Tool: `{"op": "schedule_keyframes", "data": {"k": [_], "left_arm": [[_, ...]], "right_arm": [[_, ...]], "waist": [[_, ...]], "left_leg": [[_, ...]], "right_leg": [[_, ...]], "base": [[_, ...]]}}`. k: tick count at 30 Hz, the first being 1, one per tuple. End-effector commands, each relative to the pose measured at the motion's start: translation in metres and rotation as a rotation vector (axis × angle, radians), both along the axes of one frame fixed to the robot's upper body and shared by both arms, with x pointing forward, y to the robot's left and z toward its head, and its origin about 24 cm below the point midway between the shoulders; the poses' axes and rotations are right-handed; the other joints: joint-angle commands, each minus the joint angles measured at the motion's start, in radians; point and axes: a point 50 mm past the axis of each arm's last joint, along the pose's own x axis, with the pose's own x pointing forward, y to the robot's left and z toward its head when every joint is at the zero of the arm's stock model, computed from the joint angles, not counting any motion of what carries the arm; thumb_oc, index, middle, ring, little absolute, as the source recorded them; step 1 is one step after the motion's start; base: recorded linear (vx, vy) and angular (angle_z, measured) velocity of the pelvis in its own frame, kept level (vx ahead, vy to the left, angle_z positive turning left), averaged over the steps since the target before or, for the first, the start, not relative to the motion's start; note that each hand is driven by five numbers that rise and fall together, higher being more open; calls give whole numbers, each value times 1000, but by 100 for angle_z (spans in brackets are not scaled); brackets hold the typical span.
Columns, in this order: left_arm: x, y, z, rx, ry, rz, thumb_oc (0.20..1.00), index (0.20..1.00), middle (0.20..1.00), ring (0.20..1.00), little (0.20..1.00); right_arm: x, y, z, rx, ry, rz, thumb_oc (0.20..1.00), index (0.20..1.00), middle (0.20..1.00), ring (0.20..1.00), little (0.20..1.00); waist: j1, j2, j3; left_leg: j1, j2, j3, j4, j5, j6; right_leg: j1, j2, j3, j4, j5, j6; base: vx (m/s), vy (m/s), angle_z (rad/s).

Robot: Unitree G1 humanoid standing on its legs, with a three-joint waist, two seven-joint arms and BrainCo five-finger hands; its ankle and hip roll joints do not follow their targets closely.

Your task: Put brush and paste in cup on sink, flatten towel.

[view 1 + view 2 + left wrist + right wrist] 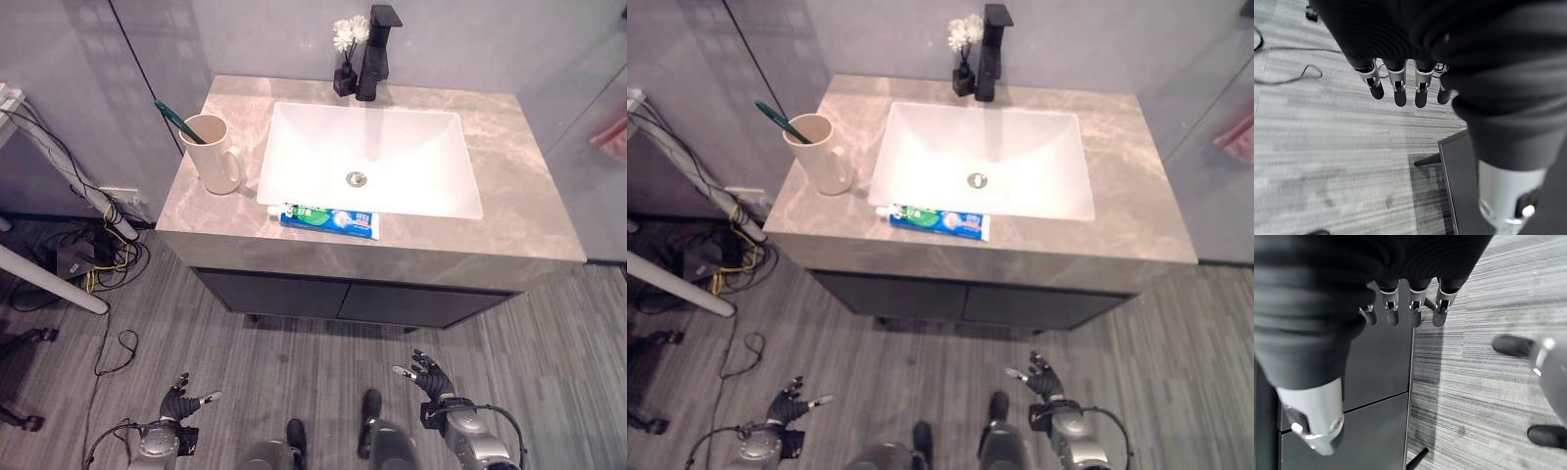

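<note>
- Two hands hang low at the robot's sides, well short of the vanity: the left hand and the right hand both show loosely spread, relaxed fingers with nothing between them, and each wrist view has its straight fingers pointing down at the grey wood-grain floor.
- One item looks done already: a dark green toothbrush stands tilted in the cream ceramic mug with a handle, which sits on the grey marbled stone countertop just left of the white rectangular basin.
- Still outside the mug is the blue-and-green toothpaste tube with a white cap, lying flat on the narrow front strip of counter, touching or almost touching the basin's front rim.
- Behind the basin stand a black faucet and a small dark vase of white flowers.
- Risks as I judge them: the tube lies close to the counter's front edge, so a clumsy reach could knock it to the floor or into the basin; the flat tube gives little to pinch; dropping it in hard could tip the mug or jostle the toothbrush.
- No towel can be made out on the counter, so the flattening step has no clear target from here.
</note>
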Motion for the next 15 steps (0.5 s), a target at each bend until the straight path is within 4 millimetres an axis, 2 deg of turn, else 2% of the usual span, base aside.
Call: {"op": "schedule_keyframes", "data": {"k": [1, 2, 4, 9, 12, 13, 14, 15], "left_arm": [[7, 7, 9, -18, -70, 49, 1000, 1000, 1000, 1000, 1000], [8, 5, 8, -47, -79, 68, 1000, 1000, 1000, 1000, 1000], [11, 2, 8, -63, -89, 80, 1000, 1000, 1000, 1000, 1000], [19, -6, 8, -90, -106, 80, 1000, 1000, 1000, 1000, 1000], [21, -10, 8, -85, -106, 50, 1000, 1000, 1000, 1000, 1000], [19, -11, 7, -82, -95, 40, 1000, 1000, 1000, 1000, 1000], [19, -11, 7, -82, -95, 40, 1000, 1000, 1000, 1000, 1000], [19, -13, 6, -71, -85, 18, 1000, 1000, 1000, 1000, 1000]], "right_arm": [[14, -15, 19, -73, -87, 40, 1000, 1000, 1000, 1000, 1000], [12, -19, 19, -89, -80, 40, 1000, 1000, 1000, 1000, 1000], [10, -23, 18, -106, -71, 35, 1000, 1000, 1000, 1000, 1000], [1, -35, 15, -162, -38, 25, 1000, 1000, 1000, 1000, 1000], [-5, -37, 11, -161, -12, 9, 1000, 1000, 1000, 1000, 1000], [-7, -37, 9, -161, -3, 4, 1000, 1000, 1000, 1000, 1000], [-7, -38, 9, -161, -3, 3, 1000, 1000, 1000, 1000, 1000], [-9, -38, 7, -164, 7, 0, 1000, 1000, 1000, 1000, 1000]], "waist": [[-7, 14, -3], [-12, 17, -8], [-17, 18, -10], [-20, 22, -11], [-19, 35, -20], [-19, 42, -25], [-20, 42, -26], [-14, 52, -29]], "left_leg": [[-62, 60, -58, 47, 54, -48], [-58, 77, -68, 36, 63, -62], [-69, 85, -77, 37, 78, -72], [-116, 75, -103, 112, 122, -92], [-131, 76, -108, -18, 145, -92], [-152, 85, -112, -63, 177, -96], [-151, 85, -112, -67, 179, -96], [-209, 96, -112, -113, 247, -112]], "right_leg": [[26, 41, -15, 32, -33, 30], [30, 55, -18, 28, -50, 20], [38, 64, -24, 4, -53, 11], [83, 81, -29, -84, -36, -4], [103, 78, -42, -125, -34, 8], [109, 77, -43, -134, -34, 12], [109, 76, -44, -134, -34, 12], [126, 75, -42, -150, -36, 17]], "base": [[132, -221, -5], [92, -202, -11], [90, -209, 19], [72, -102, 20], [94, 47, 29], [91, 69, 29], [161, 143, 35], [184, 167, 39]]}}
